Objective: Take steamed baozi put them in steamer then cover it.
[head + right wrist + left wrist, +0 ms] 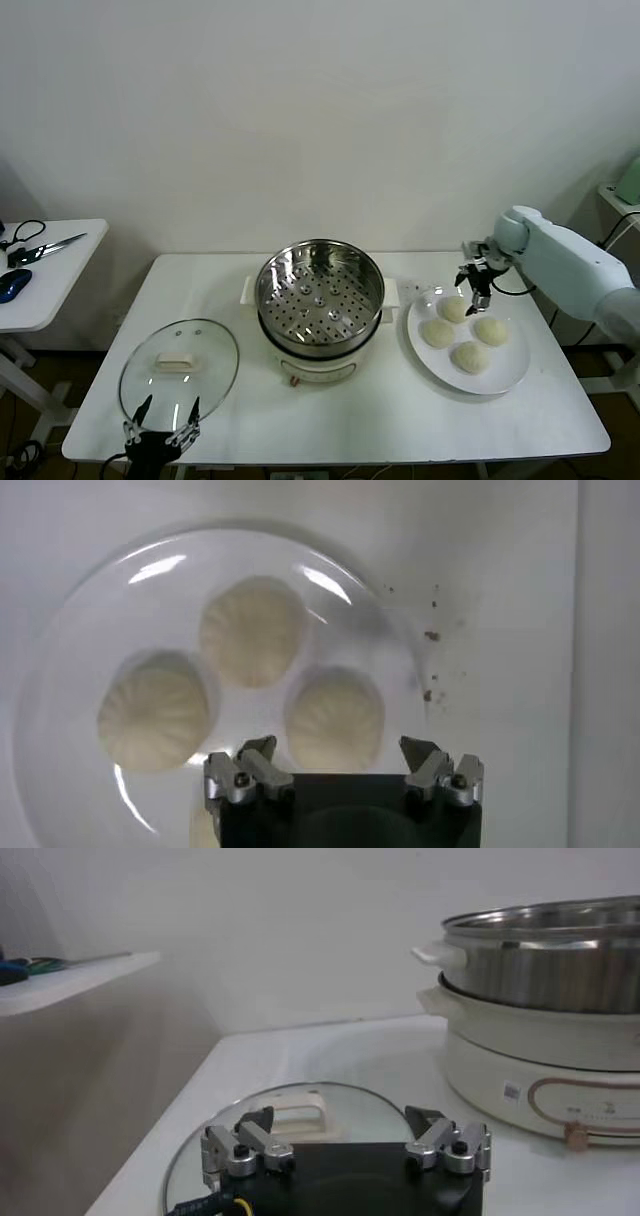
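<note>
The steel steamer [320,298] stands uncovered mid-table on its cream base, perforated tray bare. Right of it a white plate [505,372] carries several off-white baozi [469,356]. My right gripper [476,290] hovers open over the plate's far side. In the right wrist view its fingers straddle one baozi [335,720] below them without touching it, and two more [252,630] lie beyond. The glass cover [178,372] with its cream knob [297,1113] lies flat at the front left. My left gripper [167,408] stands open at the cover's near edge, holding nothing. The left wrist view shows the steamer [545,958] beyond.
A white side table [60,290] stands to the left with scissors [45,245] and a blue mouse [12,285]. Dark crumbs [432,635] dot the tabletop beside the plate. Bare tabletop runs along the front edge before the steamer.
</note>
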Motion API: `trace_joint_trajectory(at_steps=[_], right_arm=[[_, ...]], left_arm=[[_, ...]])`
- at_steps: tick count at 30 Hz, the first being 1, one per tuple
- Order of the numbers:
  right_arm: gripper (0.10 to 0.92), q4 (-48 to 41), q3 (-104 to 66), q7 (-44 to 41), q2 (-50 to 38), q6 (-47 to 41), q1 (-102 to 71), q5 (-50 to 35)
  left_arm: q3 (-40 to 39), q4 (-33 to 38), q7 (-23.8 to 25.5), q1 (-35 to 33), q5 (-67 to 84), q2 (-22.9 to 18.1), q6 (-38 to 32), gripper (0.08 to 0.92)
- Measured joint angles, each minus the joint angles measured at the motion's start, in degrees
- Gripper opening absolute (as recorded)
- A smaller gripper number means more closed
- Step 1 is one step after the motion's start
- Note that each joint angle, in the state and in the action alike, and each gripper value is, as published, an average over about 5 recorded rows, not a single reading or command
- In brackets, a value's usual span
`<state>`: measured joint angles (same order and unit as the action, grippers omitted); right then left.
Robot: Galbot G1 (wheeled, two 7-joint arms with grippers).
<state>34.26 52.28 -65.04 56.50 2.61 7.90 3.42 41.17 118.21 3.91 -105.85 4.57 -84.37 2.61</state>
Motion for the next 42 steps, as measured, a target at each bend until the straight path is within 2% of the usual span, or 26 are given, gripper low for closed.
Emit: trace_joint_trajectory(at_steps=[19, 24, 32, 42], right_arm=[[0.794, -5.9, -6.3, 1.0, 4.0, 0.9, -2.9, 4.2], [0.753, -6.3, -6.5, 0.7, 4.3, 1.0, -3.0, 4.6], [0.672, -6.4, -6.3, 0.2, 4.1, 1.4, -2.3, 4.7], [0.662, -1.5, -0.8, -1.2, 1.9, 2.2, 2.8, 1.2]], left_arm=[[-0.3, -0.2, -0.2, -0.2, -0.6, 0.0, -0.3, 0.823], [-0.3, -0.2, -0.2, -0.2, -0.6, 0.0, -0.3, 0.823], [-0.4, -0.2, -0.3, 0.0, -0.6, 0.0, -0.3, 0.823], [-0.4, 0.0, -0.3, -0.1, -0.6, -0.2, -0.4, 0.823]])
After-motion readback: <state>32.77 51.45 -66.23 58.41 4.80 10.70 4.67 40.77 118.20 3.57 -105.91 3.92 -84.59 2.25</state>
